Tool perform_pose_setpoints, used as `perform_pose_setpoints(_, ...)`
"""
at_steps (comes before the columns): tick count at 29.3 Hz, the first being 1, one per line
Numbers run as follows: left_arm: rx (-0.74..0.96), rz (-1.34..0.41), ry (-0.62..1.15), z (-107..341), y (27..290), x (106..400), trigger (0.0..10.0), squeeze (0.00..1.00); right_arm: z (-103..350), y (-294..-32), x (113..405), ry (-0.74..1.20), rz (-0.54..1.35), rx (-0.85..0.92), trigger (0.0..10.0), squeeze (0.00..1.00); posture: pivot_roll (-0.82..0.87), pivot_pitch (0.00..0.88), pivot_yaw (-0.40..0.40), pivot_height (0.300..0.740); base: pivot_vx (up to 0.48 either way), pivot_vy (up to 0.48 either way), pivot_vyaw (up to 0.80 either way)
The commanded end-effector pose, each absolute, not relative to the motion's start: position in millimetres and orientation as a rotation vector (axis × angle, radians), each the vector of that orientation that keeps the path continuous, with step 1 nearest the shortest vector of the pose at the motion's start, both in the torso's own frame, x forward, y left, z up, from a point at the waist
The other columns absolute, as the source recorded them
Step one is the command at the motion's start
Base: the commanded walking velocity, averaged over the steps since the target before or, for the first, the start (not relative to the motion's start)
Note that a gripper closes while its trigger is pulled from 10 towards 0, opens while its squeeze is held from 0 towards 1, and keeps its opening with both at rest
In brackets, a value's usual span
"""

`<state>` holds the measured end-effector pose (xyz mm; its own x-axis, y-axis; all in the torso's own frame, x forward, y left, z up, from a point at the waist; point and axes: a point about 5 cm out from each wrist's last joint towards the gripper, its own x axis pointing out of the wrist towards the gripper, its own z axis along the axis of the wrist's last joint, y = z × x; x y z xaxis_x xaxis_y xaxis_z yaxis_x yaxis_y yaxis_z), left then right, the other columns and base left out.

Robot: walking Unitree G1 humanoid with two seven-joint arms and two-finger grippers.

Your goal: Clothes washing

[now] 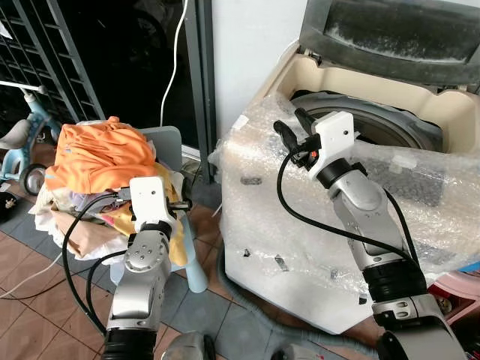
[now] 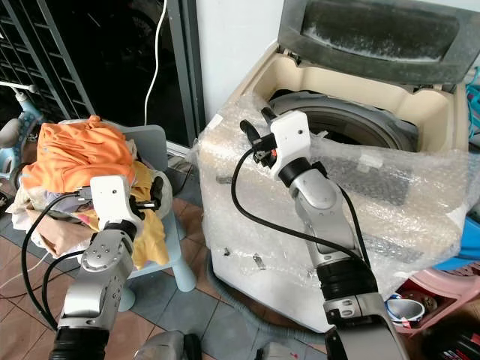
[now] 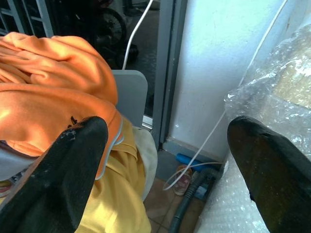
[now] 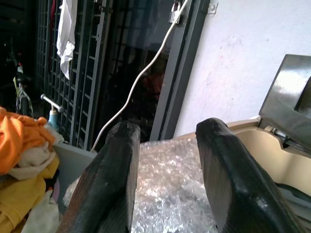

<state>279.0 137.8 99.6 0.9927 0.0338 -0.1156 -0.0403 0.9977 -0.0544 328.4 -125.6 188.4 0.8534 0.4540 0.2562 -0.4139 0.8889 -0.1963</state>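
Tiled flooring runs under a top-loading cream washing machine (image 1: 322,247) wrapped in bubble film, its grey lid (image 1: 390,37) raised and the dark drum (image 1: 382,124) exposed. From the left eye, a heap of laundry topped by a crumpled orange garment (image 1: 97,154) sits on a pale blue plastic chair (image 1: 176,150) just beside the washer. The left gripper (image 1: 180,202) hangs at the heap's near edge; the right gripper (image 1: 289,127) is raised over the washer's front rim.

From the right eye, yellow cloth (image 2: 150,232) drapes off the chair below the left wrist.

Along the left wrist, the black fingers (image 3: 63,170) spread wide, empty, one beside the orange fabric.

Along the right wrist, the fingers (image 4: 112,179) stand moderately apart, holding nothing, above the bubble film.

The step looks like picking a garment: the left gripper should probably push deep into the orange folds before closing, so one whole piece lifts without dragging the heap off the chair.
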Motion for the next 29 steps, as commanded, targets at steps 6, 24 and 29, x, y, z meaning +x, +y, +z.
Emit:
perform_pose_setpoints(6,-0.052,0.004,0.124,99,133,278,10.0,0.00,170,-126,310,-0.219,0.376,0.077,10.0,0.00,-0.04,0.000,0.025,0.740,0.000,0.460,0.00)
perform_pose_setpoints(24,-0.061,0.038,0.125,99,133,279,10.0,0.00,133,-117,297,0.016,0.304,0.062,10.0,0.00,-0.03,0.000,0.001,0.740,0.000,0.391,0.00)
perform_pose_setpoints(29,-0.060,0.031,0.121,102,132,279,10.0,0.00,139,-116,294,-0.022,0.323,0.043,10.0,0.00,-0.04,0.000,0.000,0.740,0.000,0.000,0.80)
